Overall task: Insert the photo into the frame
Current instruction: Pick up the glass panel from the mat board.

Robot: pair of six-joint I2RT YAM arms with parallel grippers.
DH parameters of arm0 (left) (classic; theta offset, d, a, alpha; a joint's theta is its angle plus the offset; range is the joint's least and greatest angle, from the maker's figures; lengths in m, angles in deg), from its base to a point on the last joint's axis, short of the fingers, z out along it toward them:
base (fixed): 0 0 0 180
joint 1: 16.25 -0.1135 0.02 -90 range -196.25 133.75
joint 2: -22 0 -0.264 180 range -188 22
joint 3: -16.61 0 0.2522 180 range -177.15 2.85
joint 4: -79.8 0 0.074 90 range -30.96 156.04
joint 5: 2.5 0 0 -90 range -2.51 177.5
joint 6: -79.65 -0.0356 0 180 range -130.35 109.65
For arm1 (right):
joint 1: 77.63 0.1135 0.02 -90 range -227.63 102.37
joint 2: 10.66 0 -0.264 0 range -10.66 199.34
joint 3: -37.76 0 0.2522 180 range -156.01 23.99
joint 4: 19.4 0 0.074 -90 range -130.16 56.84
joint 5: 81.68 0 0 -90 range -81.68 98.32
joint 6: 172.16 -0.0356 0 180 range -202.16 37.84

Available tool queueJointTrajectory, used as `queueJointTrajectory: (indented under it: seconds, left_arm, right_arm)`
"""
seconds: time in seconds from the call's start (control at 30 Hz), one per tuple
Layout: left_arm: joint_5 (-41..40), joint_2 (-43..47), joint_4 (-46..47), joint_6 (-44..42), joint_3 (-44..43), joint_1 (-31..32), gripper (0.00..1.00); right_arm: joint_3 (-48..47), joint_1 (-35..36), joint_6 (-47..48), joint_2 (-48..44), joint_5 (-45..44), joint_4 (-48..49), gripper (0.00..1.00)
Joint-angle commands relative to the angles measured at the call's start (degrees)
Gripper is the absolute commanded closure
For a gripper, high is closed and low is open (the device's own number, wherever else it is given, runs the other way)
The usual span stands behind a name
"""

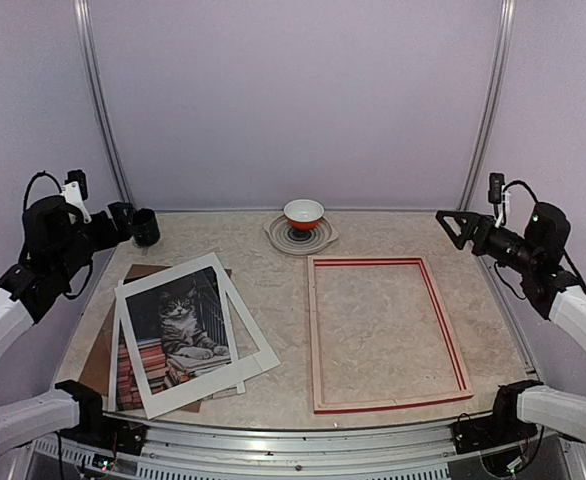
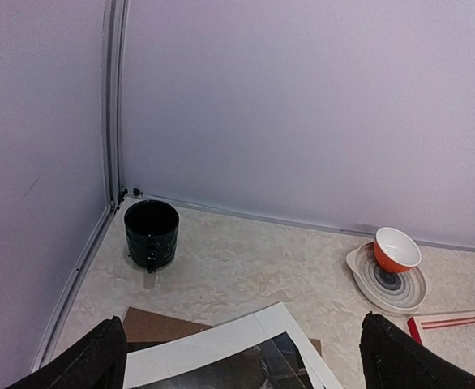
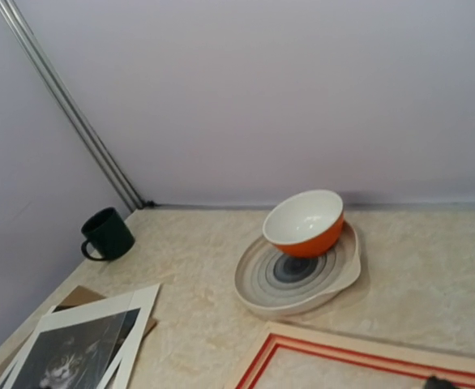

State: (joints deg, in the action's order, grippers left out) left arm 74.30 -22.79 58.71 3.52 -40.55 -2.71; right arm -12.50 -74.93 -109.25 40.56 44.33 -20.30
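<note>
- Photo [image 1: 178, 335] (tabby cat, reddish books) lies flat on the left half of the table [image 1: 373, 235], on the brown backing board [image 1: 98, 352], with the white mat [image 1: 235, 305] skewed over it.
- Its long axis runs near-to-far, twisted slightly counterclockwise. The cat's head points to the far wall.
- Frame [image 1: 316, 335] lies flat on the right half, apart from the photo, long axis near-to-far. Pale wood shows with red at the inner lip, so probably back up, but I can't be sure.
- Left gripper [image 1: 123, 218] is raised by the dark mug [image 1: 145, 228], fingers [image 2: 92, 361] spread wide, holding nothing.
- Right gripper [image 1: 451, 230] is raised at the far right edge, jaws wide apart, holding nothing.
- Orange bowl [image 1: 304, 213] sits on a ringed plate [image 1: 323, 240], far centre.
</note>
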Motion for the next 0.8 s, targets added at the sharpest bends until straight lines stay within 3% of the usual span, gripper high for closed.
queueJointTrajectory:
  seconds: [0.0,0.2,0.47,0.77]
  left_arm:
    - [-1.96,-1.97,-4.84,7.42,-0.42,2.15,0.01]
    - [-4.90,-2.48,-5.08,16.78,1.94,5.44,0.01]
    - [-3.04,-5.59,-6.60,23.85,4.68,6.72,0.01]
    - [-7.33,-6.98,-7.90,30.52,8.39,8.41,0.01]
  right_arm:
    - [-2.56,-0.90,-0.90,2.12,2.40,-2.50,0.01]
    - [-6.35,0.61,-2.11,9.93,5.68,-7.02,0.01]
    - [-11.11,8.23,0.30,17.61,-0.59,-12.48,0.01]
    - [-15.67,19.13,0.29,25.40,-6.83,-13.77,0.01]
